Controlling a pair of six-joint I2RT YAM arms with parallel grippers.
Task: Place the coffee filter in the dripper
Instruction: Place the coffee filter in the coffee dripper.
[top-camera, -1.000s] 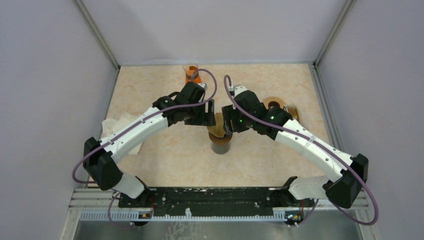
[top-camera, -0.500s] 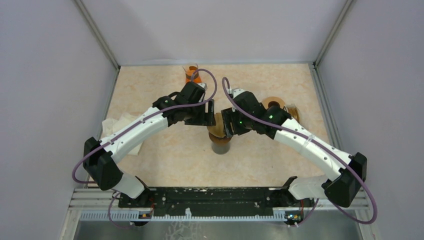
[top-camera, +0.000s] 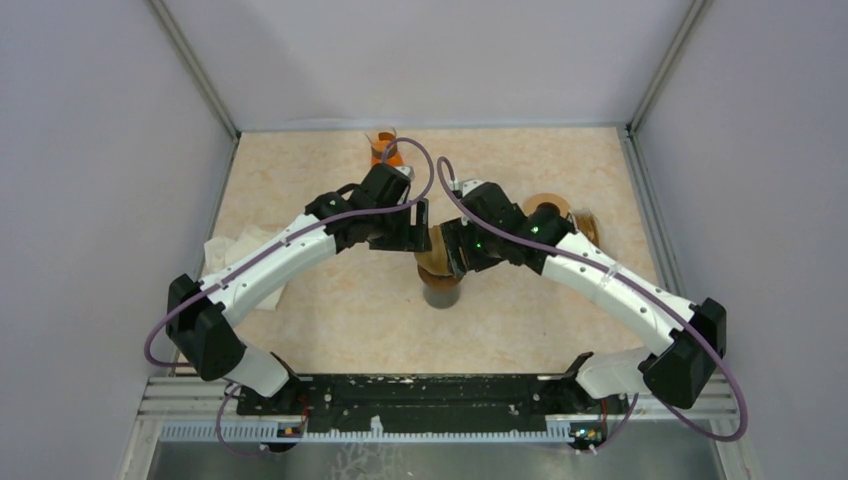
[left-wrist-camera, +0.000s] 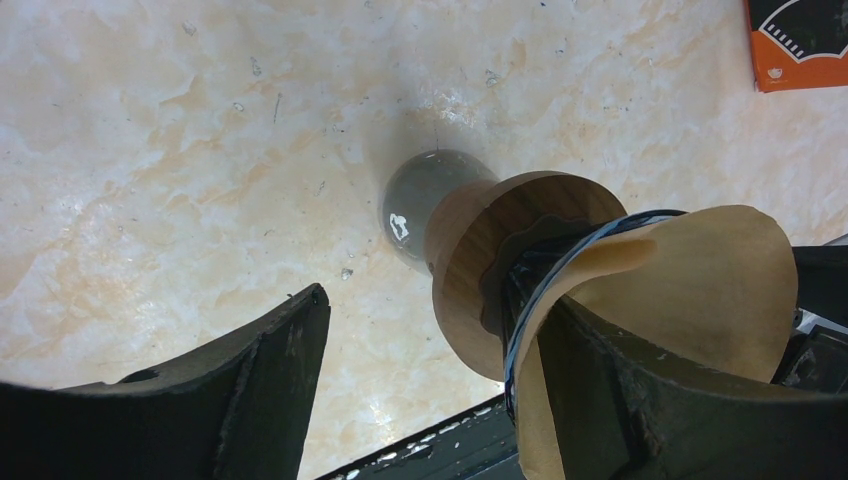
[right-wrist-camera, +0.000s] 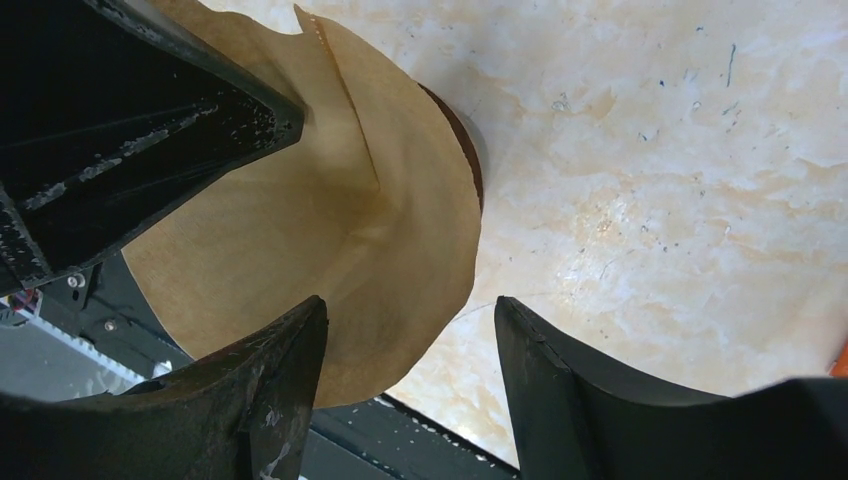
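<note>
Right arm's crept a touch left toward centre frame; the left arm hasn't budged. The brown paper cone coffee filter (right-wrist-camera: 330, 230) sits in the mouth of the wood-collared dripper (left-wrist-camera: 480, 250), dead centre of the top view. It's flared open with a creased seam and its rim stands proud, so I'd say it's not fully seated. Left hand (top-camera: 420, 238) straddles the filter's rim, fingers wide apart, gripping nothing, likely fencing it in. Right hand (right-wrist-camera: 408, 320) hovers at the filter's edge, fingers parted, probably to nudge it down. Marbled beige desk (left-wrist-camera: 150, 150) below.
</note>
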